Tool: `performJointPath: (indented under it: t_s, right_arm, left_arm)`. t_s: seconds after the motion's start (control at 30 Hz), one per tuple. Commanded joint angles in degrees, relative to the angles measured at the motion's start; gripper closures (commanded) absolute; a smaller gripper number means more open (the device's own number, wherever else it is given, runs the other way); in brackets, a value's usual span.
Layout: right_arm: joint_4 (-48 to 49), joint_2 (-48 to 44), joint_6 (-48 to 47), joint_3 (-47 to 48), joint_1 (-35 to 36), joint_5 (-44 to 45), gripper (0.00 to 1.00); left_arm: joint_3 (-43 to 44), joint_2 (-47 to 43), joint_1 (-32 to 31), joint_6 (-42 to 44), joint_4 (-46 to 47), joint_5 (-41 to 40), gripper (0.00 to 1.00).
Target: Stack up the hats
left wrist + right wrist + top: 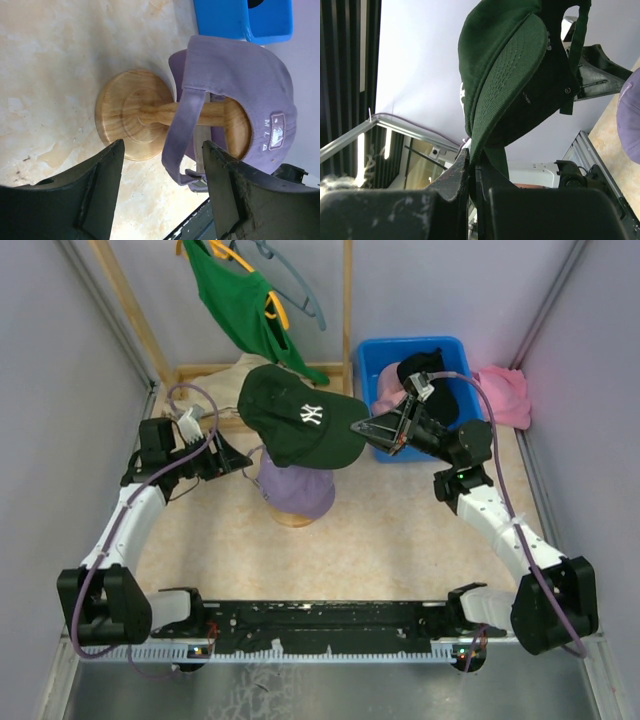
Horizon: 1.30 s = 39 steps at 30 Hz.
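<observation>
Top view: the right tool (372,430) is pinching the brim edge of the dark NY cap (300,422). The cap hangs out past the fingertips, just above the lavender cap (297,490) on its wooden stand (292,519). Its long axis runs brim to crown, brim at the right tool, crown out toward the left tool (238,458). The pink cap (388,383) and another black cap (424,368) sit in the blue bin (385,350) behind the right tool.

Left wrist: the left tool (162,150) is spread wide with nothing in it. The lavender cap's (240,80) back strap faces it, straight ahead of the fingers.

Right wrist: the right tool (472,162) is pressed together on only a sliver of brim. My guess is that's the weak spot: the NY cap (515,65) could slip out or swing, land crooked, or nudge the stand over on the counter.
</observation>
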Motion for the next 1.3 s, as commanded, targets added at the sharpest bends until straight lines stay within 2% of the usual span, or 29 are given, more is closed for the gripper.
performJointPath:
  t_s: [0.0, 0.13, 0.2, 0.3, 0.4, 0.47, 0.6, 0.83, 0.97, 1.27]
  right_arm:
    - [4.49, -0.23, 1.03, 0.4, -0.23, -0.06, 1.0]
    - [4.68, -0.15, 1.03, -0.15, -0.2, 0.03, 1.0]
    - [4.94, 0.07, 1.1, -0.46, 0.05, 0.07, 1.0]
    - [5.02, 0.22, 1.08, -0.73, 0.66, 0.19, 1.0]
    - [4.45, 0.67, 0.49, -0.58, 1.67, 0.11, 1.0]
    - [4.88, 1.39, 0.41, -0.58, 2.63, 0.2, 1.0]
    - [7.39, 4.06, 1.41, -0.9, 4.45, 0.6, 1.0]
    - [20.25, 10.5, 8.43, -5.52, 5.0, 0.44, 1.0]
    - [31.51, 15.63, 14.16, -8.08, 5.0, -0.16, 1.0]
    - [46.4, 25.68, 20.14, -14.27, 3.39, -2.29, 1.0]
  left_arm:
    - [-0.75, 1.22, -0.53, 0.41, 3.37, 0.62, 0.31]
    - [-0.95, 1.84, -1.37, 0.07, 4.1, -0.21, 0.38]
    - [-0.86, 2.41, -2.87, -0.14, 4.44, -1.88, 0.5]
    - [-0.85, 4.2, -5.28, -1.38, 5.91, -3.1, 0.6]
    - [-0.89, 6.04, -6.22, -2.12, 6.71, -4.33, 0.77]
    - [-1.14, 6.68, -6.23, -2.1, 6.22, -5.42, 0.83]
    - [-2.96, 6.3, -6.25, -1.62, 5.66, -7.32, 0.86]
    - [-5.22, 5.03, -6.14, -2.04, 5.78, -7.95, 0.86]
    - [-5.68, 4.67, -6.1, -2.25, 5.93, -8.62, 0.86]
    - [-6.66, 5.04, -3.09, -2.65, 6.02, -7.99, 0.87]
